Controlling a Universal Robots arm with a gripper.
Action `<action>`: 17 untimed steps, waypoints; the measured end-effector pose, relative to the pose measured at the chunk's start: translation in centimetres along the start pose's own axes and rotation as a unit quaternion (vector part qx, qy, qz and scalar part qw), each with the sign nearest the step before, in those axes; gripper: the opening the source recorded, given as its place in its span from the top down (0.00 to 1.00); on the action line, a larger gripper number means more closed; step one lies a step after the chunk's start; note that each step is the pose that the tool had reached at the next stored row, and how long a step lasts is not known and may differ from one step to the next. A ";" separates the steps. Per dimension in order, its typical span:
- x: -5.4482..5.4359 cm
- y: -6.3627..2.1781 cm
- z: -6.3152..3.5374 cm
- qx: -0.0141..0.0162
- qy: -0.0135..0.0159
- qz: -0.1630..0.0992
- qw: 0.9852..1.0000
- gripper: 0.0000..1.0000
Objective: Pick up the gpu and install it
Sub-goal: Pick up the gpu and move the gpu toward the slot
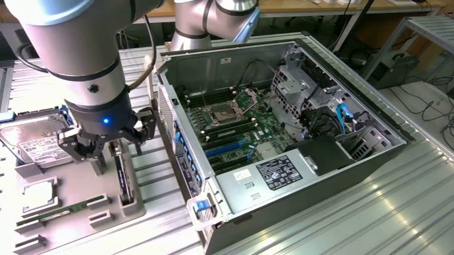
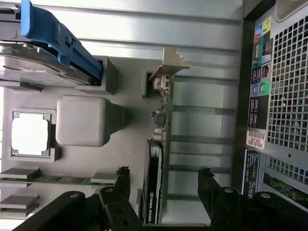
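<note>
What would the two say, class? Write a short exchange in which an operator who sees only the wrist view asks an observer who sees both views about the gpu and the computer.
Operator: In my wrist view the open tool straddles the gpu, which stands on edge. Is the computer ready to take it?
Observer: The computer case lies with its side open, so the motherboard is exposed from above.
Operator: Can you see a place for the card?
Observer: The blue slots on the motherboard have no card standing in them.
</note>
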State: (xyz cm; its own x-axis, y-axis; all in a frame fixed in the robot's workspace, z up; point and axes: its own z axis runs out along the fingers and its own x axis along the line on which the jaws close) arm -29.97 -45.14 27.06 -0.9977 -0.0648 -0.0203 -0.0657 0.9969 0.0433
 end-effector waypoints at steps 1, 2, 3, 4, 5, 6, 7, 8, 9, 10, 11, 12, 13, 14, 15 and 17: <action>0.0 -0.01 0.18 0.000 0.000 0.000 1.000 0.32; 0.0 -0.02 0.31 0.000 0.000 0.000 1.000 0.32; 0.0 -0.02 0.45 0.000 0.000 0.000 1.000 0.32; 0.0 -0.03 0.60 0.000 0.000 0.000 1.000 0.32; -0.1 -0.04 0.76 0.000 0.000 0.000 1.000 0.32; -0.1 -0.04 0.91 0.000 0.000 0.000 1.000 0.32; -0.1 -0.05 1.11 0.000 0.000 0.000 1.000 0.32; -0.1 -0.06 1.25 0.000 0.000 0.000 1.000 0.32; -0.1 -0.07 1.44 0.000 0.000 0.000 1.000 0.32; -0.1 -0.08 1.57 0.001 0.000 0.000 1.000 0.32; -0.1 -0.08 1.69 0.001 0.000 0.000 1.000 0.32; -0.1 -0.08 1.76 0.001 0.000 0.000 1.000 0.32; -0.1 -0.08 1.82 0.001 0.000 0.000 1.000 0.32; -0.1 -0.09 1.88 0.001 0.000 0.000 1.000 0.32; -0.1 -0.09 1.92 0.001 0.000 0.000 1.000 0.32; -0.1 -0.09 2.00 0.001 0.000 0.000 1.000 0.32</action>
State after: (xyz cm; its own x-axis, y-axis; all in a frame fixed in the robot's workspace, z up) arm -29.85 -45.15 25.06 -0.9977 -0.0645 -0.0203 -0.0653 0.9970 0.0411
